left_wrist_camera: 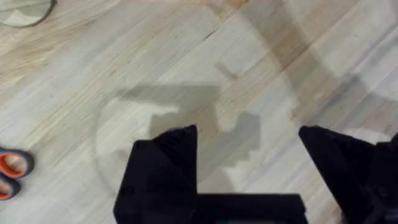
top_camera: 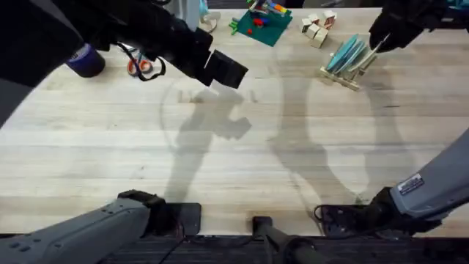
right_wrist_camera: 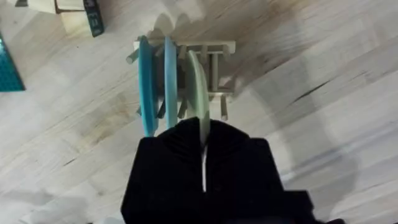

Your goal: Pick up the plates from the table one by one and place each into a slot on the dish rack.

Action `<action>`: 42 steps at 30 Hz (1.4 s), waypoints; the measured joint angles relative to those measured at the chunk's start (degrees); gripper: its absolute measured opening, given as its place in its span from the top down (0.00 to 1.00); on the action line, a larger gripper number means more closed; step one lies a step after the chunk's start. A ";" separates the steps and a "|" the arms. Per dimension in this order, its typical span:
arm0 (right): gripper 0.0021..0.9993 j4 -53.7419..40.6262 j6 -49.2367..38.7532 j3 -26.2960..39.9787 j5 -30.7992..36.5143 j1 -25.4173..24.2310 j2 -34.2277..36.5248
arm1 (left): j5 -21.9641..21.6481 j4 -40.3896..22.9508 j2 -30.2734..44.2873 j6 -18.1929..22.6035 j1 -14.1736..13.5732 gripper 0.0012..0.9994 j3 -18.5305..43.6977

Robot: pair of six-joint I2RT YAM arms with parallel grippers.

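1. We had the right gripper (right_wrist_camera: 203, 146) at the dish rack (right_wrist_camera: 214, 68) in the table's (top_camera: 242, 169) far right area, fingers clenched on the pale cream-yellow plate (right_wrist_camera: 199, 102), which stood on edge among the pegs.
2. Two blue plates (right_wrist_camera: 155, 81) stood upright in the rack's slots just beside it.
3. Our left gripper (left_wrist_camera: 245, 140) hovered over bare table at far left-centre, fingers released and spread, holding nothing.
4. Orange-handled scissors (top_camera: 141, 66) lay near the left gripper; wooden blocks (top_camera: 316, 28) sat behind the rack.
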 joint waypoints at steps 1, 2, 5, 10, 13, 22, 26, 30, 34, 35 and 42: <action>0.97 0.02 0.00 0.00 -0.01 0.00 0.26 | 0.00 0.00 0.00 0.00 0.00 0.01 0.00; 0.97 0.04 0.00 0.00 -0.01 0.00 0.51 | 0.00 0.02 0.00 0.00 0.00 0.01 0.00; 0.97 0.17 0.00 0.00 -0.01 0.00 0.88 | 0.00 0.02 0.00 0.00 0.00 0.00 0.00; 0.92 0.23 0.00 0.00 -0.01 0.00 0.88 | 0.00 0.01 0.00 0.00 0.00 0.00 0.00; 0.92 0.24 0.00 0.00 -0.01 0.00 0.88 | 0.00 0.02 0.00 0.00 0.00 0.00 0.00; 0.86 0.37 0.00 0.00 -0.18 0.00 0.88 | 0.00 0.00 0.00 -0.01 0.00 0.00 0.00; 0.85 0.24 0.00 0.00 -0.20 0.00 0.88 | 0.00 0.01 0.00 0.00 0.00 0.00 0.00; 0.83 0.22 -0.17 0.00 -0.21 0.00 0.88 | 0.00 0.02 0.00 0.00 0.02 0.01 0.00; 0.82 -0.14 -0.17 0.00 -0.21 0.00 0.87 | 0.00 0.00 0.00 0.00 0.00 0.00 0.00; 0.81 -0.30 -0.17 0.00 -0.21 0.00 0.84 | 0.00 0.00 0.00 0.00 0.00 0.00 0.00; 0.63 -2.87 -0.42 0.00 -0.23 0.00 -3.24 | 0.00 0.01 0.00 0.00 0.00 0.00 0.00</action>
